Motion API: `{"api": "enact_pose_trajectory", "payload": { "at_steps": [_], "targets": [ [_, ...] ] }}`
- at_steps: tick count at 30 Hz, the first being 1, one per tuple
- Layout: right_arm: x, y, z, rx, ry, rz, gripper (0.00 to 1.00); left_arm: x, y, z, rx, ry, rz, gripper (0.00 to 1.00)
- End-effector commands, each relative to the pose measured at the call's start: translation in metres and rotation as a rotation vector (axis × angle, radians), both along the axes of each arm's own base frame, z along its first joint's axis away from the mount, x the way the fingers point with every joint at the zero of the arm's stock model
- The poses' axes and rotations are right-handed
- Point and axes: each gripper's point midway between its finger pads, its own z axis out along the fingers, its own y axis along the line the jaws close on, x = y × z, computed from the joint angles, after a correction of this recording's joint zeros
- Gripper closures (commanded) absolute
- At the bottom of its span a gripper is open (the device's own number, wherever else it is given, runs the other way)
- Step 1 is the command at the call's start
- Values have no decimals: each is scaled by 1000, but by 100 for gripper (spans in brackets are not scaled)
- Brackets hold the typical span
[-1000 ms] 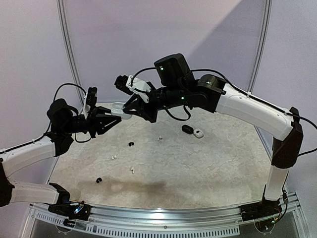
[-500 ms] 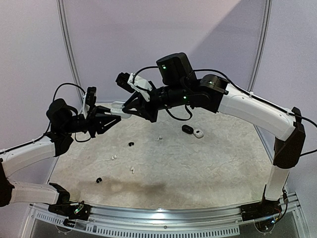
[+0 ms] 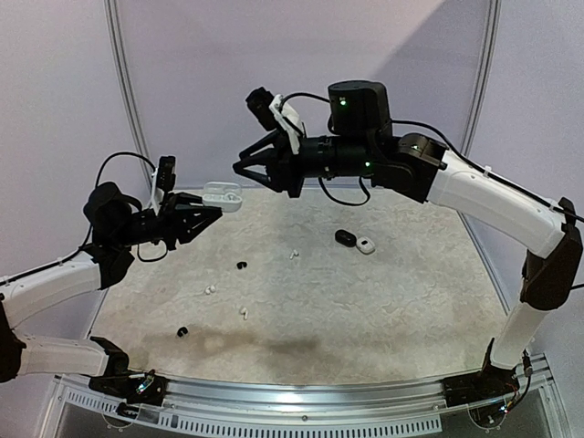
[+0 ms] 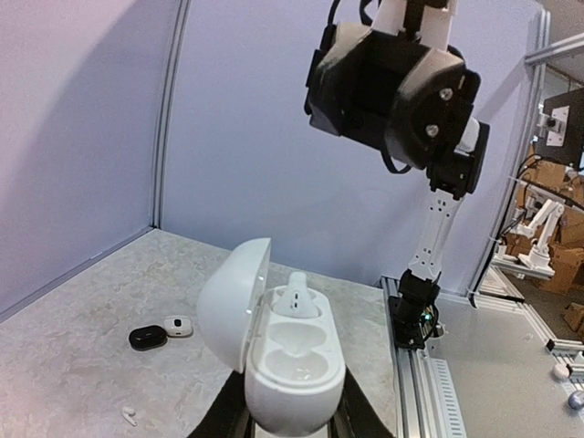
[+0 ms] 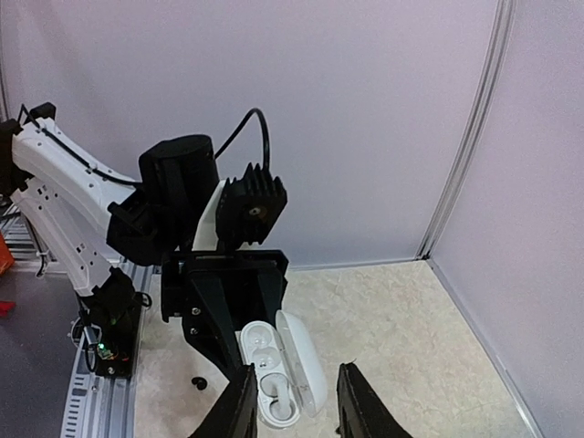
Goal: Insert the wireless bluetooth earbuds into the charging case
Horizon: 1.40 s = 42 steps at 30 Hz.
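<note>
Left gripper [image 3: 206, 211], 9 o'clock, clamped on charging case [image 3: 222, 195]; right gripper [image 3: 240, 168], 12 o'clock, held high, jaws parted.

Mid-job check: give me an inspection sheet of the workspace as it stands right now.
Surface: table mottled beige, no spills seen.
Job's things: charging case open, one white earbud seated, other slot empty; loose on table three white earbuds, two black earbuds.
Clutter: black case and smaller white item side by side.
Grippers: left gripper shut on charging case; right gripper open, empty, apart above it.
Cables: black cable looped under right wrist, off the table.
Surroundings: walls plain; nothing seen in the way.
</note>
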Motion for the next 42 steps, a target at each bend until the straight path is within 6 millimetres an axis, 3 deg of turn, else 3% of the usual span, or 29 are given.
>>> {"api": "enact_pose_trajectory", "payload": {
  "at_steps": [1,4,8,12,15,18,22,26,31,36,42],
  "targets": [
    [19,-19,26,128,91,-71,65,12,10,6,-48,53,87,100],
    [50,-25,6,109,201,-231,55,24,21,7,-72,85,160,100],
    [84,-24,-45,29,311,-416,46,43,43,4,-93,141,296,100],
    [101,-5,-107,-48,420,-478,38,60,74,-4,-94,183,461,100],
    [110,11,-144,-91,457,-547,35,60,90,-7,-66,163,558,100],
    [107,38,-165,-132,440,-546,34,59,107,-12,-45,156,658,100],
    [103,79,-220,-187,442,-519,33,53,119,-15,-39,153,715,100],
    [98,105,-266,-210,457,-507,33,50,125,-18,-41,155,740,100],
    [77,139,-300,-217,409,-449,23,44,125,-16,-46,140,730,100],
    [68,149,-338,-279,329,-445,14,42,124,-20,-54,153,720,100],
    [79,147,-358,-296,262,-492,11,42,123,-19,-56,149,716,100]
  ]
}}
